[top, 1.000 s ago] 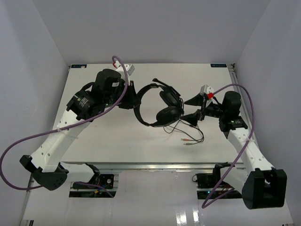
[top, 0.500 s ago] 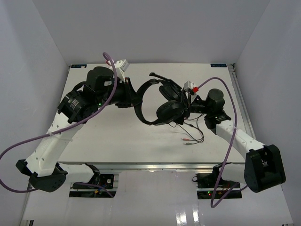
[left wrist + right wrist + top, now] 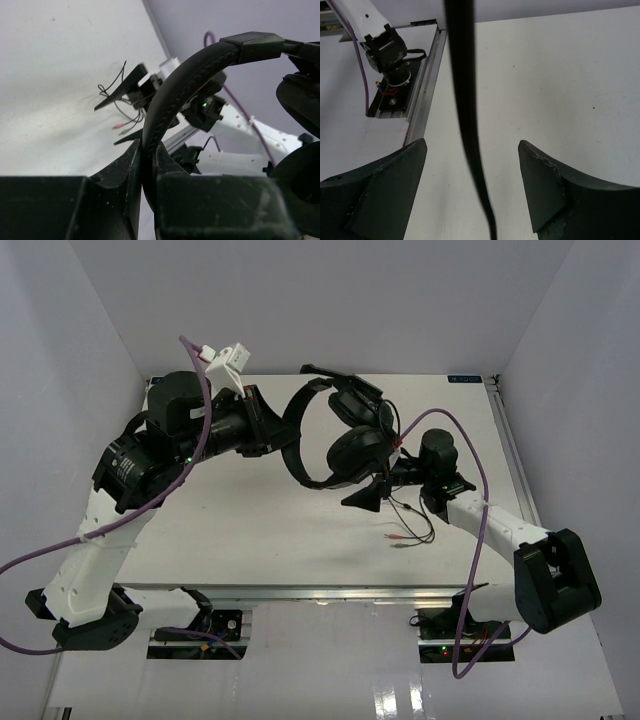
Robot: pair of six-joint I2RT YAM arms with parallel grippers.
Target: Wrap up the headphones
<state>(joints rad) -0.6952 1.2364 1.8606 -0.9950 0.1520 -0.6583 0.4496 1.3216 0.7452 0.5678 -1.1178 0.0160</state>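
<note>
Robot lab — white booth walls [image 3: 300, 300], bolted-arm table [image 3: 250, 530]

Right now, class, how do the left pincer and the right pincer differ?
The left pincer is shut on the headband; the right pincer is open. Left pincer's fingers pinch it; right pincer's fingers touch nothing, a black strand passing between. Both are black, two-fingered.

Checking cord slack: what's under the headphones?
Headphones hang in the left gripper. Below: the open right gripper, cord loops and plugs on the table. The earcups hide where the cord leaves them.
</note>
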